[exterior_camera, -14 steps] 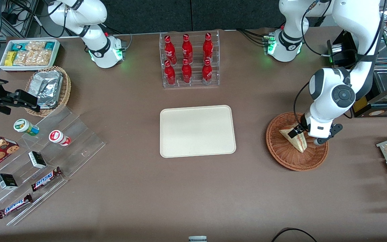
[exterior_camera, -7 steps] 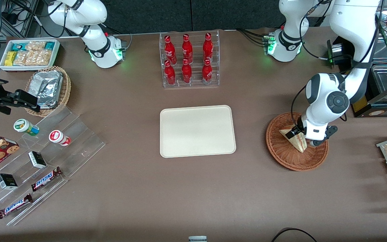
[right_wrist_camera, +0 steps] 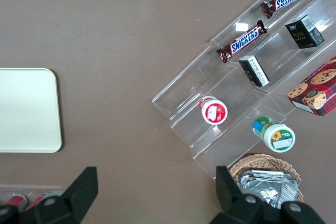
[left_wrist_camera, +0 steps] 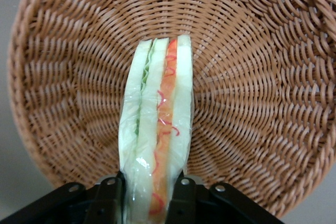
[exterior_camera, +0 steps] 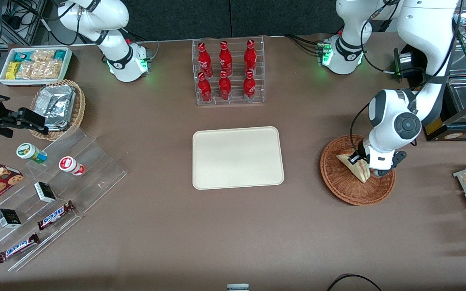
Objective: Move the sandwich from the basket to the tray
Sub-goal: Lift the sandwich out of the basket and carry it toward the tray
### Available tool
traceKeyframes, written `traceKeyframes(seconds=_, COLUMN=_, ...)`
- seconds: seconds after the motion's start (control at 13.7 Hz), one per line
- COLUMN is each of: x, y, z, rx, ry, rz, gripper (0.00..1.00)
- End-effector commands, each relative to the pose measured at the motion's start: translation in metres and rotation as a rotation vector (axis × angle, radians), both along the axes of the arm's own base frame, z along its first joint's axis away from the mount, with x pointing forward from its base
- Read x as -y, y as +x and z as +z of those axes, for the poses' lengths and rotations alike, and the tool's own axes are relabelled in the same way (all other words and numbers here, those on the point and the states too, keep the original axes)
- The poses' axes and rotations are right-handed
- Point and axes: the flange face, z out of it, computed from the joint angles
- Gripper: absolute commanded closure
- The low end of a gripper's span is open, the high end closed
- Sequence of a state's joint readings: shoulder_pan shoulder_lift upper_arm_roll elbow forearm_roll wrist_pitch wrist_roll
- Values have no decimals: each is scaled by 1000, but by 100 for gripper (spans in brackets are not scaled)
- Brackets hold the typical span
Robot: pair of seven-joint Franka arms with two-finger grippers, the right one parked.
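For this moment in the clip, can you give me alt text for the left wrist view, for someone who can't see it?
The claw is shut on one end of the sandwich, a wrapped wedge seen edge-on with pale bread and red-orange and green filling. The sandwich sits over the middle of the basket, a round reddish-brown wicker one, with brown table showing past its rim.

The basket (left_wrist_camera: 262, 77) was woven wicker, reddish-brown and ribbed — rough to the eye. The sandwich (left_wrist_camera: 157, 129) sat inside it, wrapped in thin clear film that caught a slight gloss over soft pale bread. The gripper (left_wrist_camera: 148, 203), closed on the sandwich, had matt black plastic fingers (left_wrist_camera: 107, 203). The tray (exterior_camera: 238, 157) looked smooth, matt, cream plastic, and the table (exterior_camera: 217, 234) wore a dull brown covering — no shine.
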State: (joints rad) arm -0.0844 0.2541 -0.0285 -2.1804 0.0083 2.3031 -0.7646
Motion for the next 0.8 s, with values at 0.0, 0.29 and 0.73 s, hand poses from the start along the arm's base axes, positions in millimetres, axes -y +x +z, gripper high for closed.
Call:
traceKeyframes(seconds=0.0, x=11, y=21, z=39, rx=-19, ry=1, rz=-13, gripper=100)
traceKeyframes(seconds=0.29, x=84, y=31, z=89, rx=-18, ry=3, rz=-140, gripper=100)
traceKeyframes(seconds=0.73, x=220, y=16, z=115, rx=9, ry=-16, rz=-365, gripper=100)
